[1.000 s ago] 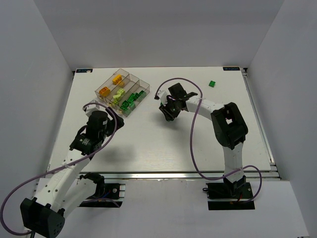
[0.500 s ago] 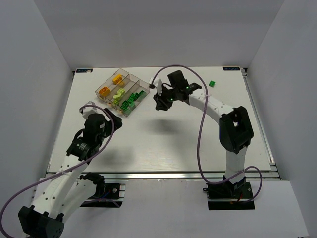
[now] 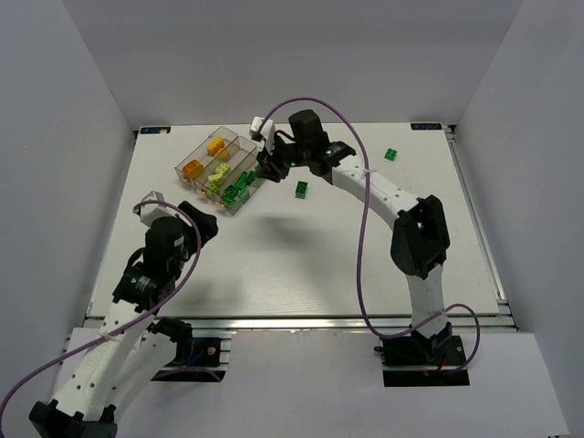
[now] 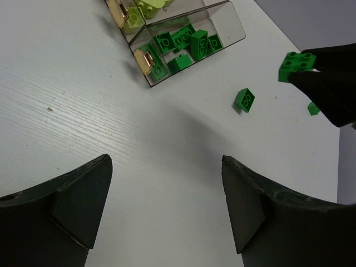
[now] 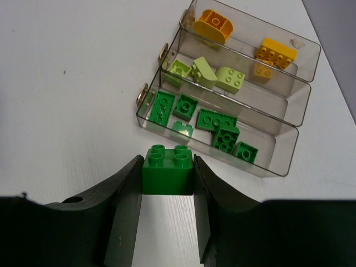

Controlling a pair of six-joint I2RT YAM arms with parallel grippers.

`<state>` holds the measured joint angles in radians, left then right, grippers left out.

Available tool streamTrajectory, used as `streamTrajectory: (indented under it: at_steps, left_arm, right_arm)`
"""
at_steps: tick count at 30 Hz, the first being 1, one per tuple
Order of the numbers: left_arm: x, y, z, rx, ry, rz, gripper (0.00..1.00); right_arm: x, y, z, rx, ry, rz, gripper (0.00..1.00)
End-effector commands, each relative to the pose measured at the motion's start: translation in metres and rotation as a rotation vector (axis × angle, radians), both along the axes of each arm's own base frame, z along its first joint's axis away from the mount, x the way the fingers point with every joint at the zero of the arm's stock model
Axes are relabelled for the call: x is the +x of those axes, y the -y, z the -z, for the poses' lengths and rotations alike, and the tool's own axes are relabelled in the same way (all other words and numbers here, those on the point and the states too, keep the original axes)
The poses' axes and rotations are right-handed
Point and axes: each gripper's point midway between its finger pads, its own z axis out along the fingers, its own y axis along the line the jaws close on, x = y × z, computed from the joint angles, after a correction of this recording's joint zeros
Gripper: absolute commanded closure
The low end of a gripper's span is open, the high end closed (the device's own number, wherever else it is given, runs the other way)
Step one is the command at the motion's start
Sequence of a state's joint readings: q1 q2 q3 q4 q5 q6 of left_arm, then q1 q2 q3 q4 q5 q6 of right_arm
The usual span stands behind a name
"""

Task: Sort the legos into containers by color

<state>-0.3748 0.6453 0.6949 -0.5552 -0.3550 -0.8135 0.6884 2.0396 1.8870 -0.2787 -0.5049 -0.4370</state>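
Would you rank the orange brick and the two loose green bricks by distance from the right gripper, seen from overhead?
From the right gripper:
1. Nearer loose green brick, lying just to its right.
2. Orange brick, in the leftmost compartment of the tray.
3. Far green brick, near the far right corner.
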Motion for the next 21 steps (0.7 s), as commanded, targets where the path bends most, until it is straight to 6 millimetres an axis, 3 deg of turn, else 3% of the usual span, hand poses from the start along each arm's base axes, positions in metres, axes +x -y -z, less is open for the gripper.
streamTrajectory:
  at_steps: [1,7,8,10,18,21]
  left_arm:
    - [-0.002,-0.006,-0.005,-0.004,0.016,-0.029,0.11]
    - [-0.004,-0.006,-0.006,-0.011,0.025,-0.029,0.11]
    - [-0.004,-0.006,-0.006,-0.012,0.026,-0.028,0.11]
    - [-0.005,-0.006,-0.006,-0.017,0.031,-0.027,0.11]
    - [-0.008,-0.006,-0.003,-0.026,0.029,-0.023,0.11]
    - [-0.009,-0.005,-0.002,-0.036,0.034,-0.021,0.11]
  right_arm:
    - [0.012,-0.026,-0.022,0.100,0.039,0.027,1.00]
    - [0.022,-0.053,-0.023,0.175,0.051,0.084,1.00]
    - [0.023,-0.059,-0.015,0.173,0.030,0.096,1.00]
    - [0.035,-0.065,-0.025,0.222,0.065,0.139,1.00]
    - [0.070,-0.080,-0.001,0.281,0.035,0.271,1.00]
    - [0.079,-0.082,0.011,0.294,0.036,0.300,0.94]
